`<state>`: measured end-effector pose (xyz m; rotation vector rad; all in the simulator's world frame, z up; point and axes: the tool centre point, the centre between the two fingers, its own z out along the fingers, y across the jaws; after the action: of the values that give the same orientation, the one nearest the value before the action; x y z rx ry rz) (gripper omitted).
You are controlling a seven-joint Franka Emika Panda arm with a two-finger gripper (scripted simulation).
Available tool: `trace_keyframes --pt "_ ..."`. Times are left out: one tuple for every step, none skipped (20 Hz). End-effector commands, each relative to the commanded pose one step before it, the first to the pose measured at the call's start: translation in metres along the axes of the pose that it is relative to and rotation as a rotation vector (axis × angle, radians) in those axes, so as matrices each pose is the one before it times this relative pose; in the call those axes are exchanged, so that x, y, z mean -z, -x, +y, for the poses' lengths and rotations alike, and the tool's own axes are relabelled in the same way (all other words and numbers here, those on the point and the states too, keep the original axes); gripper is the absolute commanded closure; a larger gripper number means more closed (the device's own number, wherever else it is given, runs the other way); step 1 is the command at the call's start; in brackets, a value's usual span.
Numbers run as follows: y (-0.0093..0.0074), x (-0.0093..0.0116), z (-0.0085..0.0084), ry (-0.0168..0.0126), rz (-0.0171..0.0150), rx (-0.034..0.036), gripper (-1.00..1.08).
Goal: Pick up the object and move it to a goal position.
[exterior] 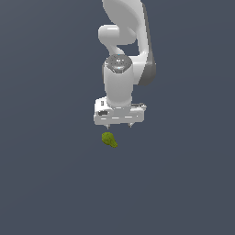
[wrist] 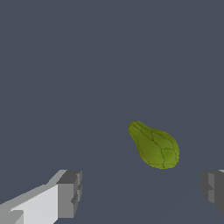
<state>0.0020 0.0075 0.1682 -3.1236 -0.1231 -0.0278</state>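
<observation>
1. While the white Panda gripper with grey finger pads [wrist: 140, 192] hangs pointing down, its jaws stand wide apart with nothing between them; wrist view shows one grey pad [wrist: 70, 194] on one side and the other pad at the opposite frame edge.
2. Exterior view: the gripper [exterior: 119, 125] shows two short fingertips poking out under the white hand body, spread apart, not touching anything.
3. The small olive-green, lumpy, faceted object [exterior: 109, 140] sits below the gripper, clear of both fingertips. It lies nearer the fingertip on the exterior view's left, roughly under it, not centred between the two.
4. Wrist view: the object [wrist: 154, 145] is pear-like, with a narrow end and a rounder, fatter end; dark facet lines over its surface. It lies ahead of the finger line, offset toward the pad at the frame edge, not between the pads.
5. The white arm with dark grey joint sections [exterior: 126, 50] rises from the hand out of the exterior view's top.
6. Behind everything is a plain dark blue-grey surface [exterior: 50, 174]; can't tell from either view whether the object rests on it.
</observation>
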Motion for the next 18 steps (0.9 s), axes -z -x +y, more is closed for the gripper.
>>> trace_keyframes --pt "0.00012 -0.0045 0.00347 0.00162 -0.00157 0.02302 -0.92" --pt "0.00004 -0.0022 0.00167 0.00075 -0.00058 0.012 -0.92" --pt "0.00007 -0.0024 0.00179 0.00077 -0.00061 0.01319 -0.92" --pt "0.00012 -0.00261 0.00193 0.0008 -0.00068 0.01433 -0.92" --pt "0.00018 -0.00284 0.0021 0.00083 -0.00077 0.01552 -0.92" --pt "0.00026 -0.00306 0.00225 0.00084 -0.00084 0.0167 -0.92" --pt "0.00034 -0.00328 0.00238 0.00083 -0.0009 0.01793 -0.92" --pt "0.00043 -0.0035 0.00251 0.00082 -0.00097 0.01914 -0.92" --pt "0.00054 -0.00373 0.00265 0.00078 -0.00103 0.02036 -0.92" --pt "0.00065 -0.00396 0.00276 0.00074 -0.00109 0.02161 -0.92" --pt "0.00079 -0.00418 0.00287 0.00068 -0.00115 0.02282 -0.92" --pt "0.00088 -0.00416 0.0028 0.00057 -0.00113 0.02271 -0.92" --pt "0.00092 -0.00394 0.00261 0.00045 -0.00105 0.02149 -0.92" --pt "0.00095 -0.00372 0.00242 0.00034 -0.00098 0.02026 -0.92" --pt "0.00095 -0.00349 0.00221 0.00025 -0.0009 0.01906 -0.92" --pt "0.00095 -0.00327 0.00204 0.00017 -0.00082 0.01783 -0.92" --pt "0.00094 -0.00304 0.00187 0.00011 -0.00075 0.0166 -0.92" --pt "0.00091 -0.00282 0.00169 0.00006 -0.00067 0.01538 -0.92"
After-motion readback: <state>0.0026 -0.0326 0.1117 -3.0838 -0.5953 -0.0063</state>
